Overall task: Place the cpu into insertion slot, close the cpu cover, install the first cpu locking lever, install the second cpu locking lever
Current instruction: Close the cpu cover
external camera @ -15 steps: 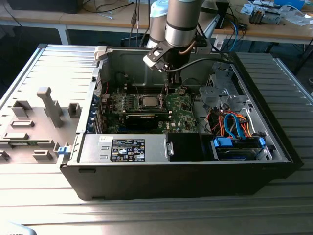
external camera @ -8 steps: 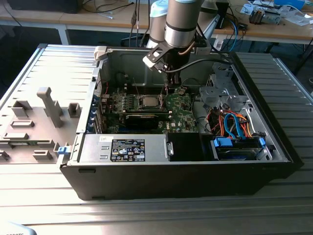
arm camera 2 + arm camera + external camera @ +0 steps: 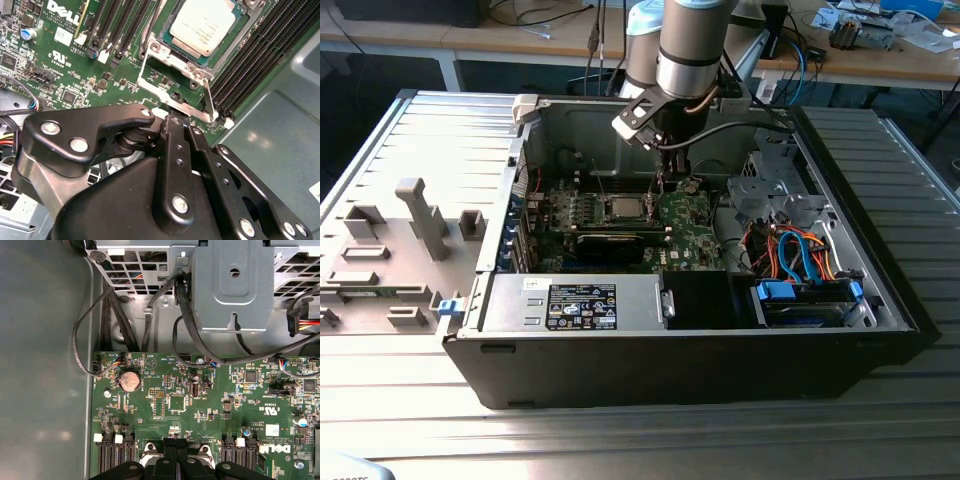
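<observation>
The cpu [image 3: 207,22], a square chip with a dull silver top, lies in the insertion slot [image 3: 150,80] on the green board; it is also at the case's middle in the exterior view [image 3: 625,208]. The cpu cover [image 3: 177,56], a thin silvery frame, stands raised beside the chip. A thin metal lever rod [image 3: 146,37] runs along one side of the socket. My gripper [image 3: 170,119] hangs just beside the socket's bracket edge, its black fingers drawn together. It reaches down into the open case [image 3: 667,178] and shows at the picture's edge in the first wrist view [image 3: 176,447].
A labelled silver power-supply box [image 3: 578,303] lines the case's near side, with a long black module [image 3: 610,243] behind it. Orange and blue cables [image 3: 790,250] fill the exterior view's right. Memory slots [image 3: 255,55] flank the socket. A metal drive cage [image 3: 232,285] and black cables stand nearby.
</observation>
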`<state>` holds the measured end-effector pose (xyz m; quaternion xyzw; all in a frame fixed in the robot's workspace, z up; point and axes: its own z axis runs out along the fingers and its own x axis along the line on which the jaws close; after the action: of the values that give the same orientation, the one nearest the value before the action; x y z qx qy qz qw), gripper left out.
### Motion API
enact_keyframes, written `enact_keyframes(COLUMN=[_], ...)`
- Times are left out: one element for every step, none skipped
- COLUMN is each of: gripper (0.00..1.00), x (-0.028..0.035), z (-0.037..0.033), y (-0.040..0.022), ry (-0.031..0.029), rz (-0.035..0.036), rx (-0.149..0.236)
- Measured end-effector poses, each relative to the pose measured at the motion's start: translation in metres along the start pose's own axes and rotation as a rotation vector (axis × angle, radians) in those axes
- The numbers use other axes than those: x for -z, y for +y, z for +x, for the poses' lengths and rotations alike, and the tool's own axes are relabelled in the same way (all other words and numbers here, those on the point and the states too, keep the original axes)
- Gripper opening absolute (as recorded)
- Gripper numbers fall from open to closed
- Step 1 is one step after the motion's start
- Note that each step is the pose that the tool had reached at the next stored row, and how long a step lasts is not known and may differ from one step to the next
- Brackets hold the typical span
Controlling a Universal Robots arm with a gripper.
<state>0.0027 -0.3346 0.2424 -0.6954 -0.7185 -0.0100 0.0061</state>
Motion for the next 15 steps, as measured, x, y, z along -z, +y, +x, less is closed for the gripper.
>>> enact_keyframes(gripper=[0.11,0.11,0.11,0.11,0.11,0.11,0.11,0.11,0.11,0.11,0.11,0.11,0.11,0.11,0.11], x=[-0.0001,-0.0003,-0.0005,-0.0008,-0.0021,-0.0023,-0.0024,-0.0025,-0.0023,-0.0013,-0.0001,0.0017,0.0027,0.0030,0.0030], z=[0.0000,0.0002,0.0004,0.0007,0.0012,0.0013,0.0014,0.0015,0.0016,0.0015,0.0016,0.0016,0.0017,0.0017,0.0018], y=[0.0000,0.0000,0.0000,0.0000,-0.0004,-0.0025,-0.0045,-0.0058,-0.0057,-0.0058,-0.0058,-0.0062,-0.0070,-0.0083,-0.0092], ry=[0.0001,0.0002,0.0002,0.0001,-0.0001,-0.0003,0.0000,0.0001,0.0002,0.0000,-0.0001,-0.0002,-0.0002,0.0001,0.0001], rz=[0.0000,-0.0001,-0.0001,-0.0001,0.0000,0.0001,0.0000,-0.0006,-0.0010,-0.0012,-0.0015,-0.0025,-0.0040,-0.0059,-0.0067], rx=[0.000,0.000,0.000,0.000,0.000,0.000,0.000,0.000,0.001,0.001,0.001,0.000,0.001,0.001,0.001])
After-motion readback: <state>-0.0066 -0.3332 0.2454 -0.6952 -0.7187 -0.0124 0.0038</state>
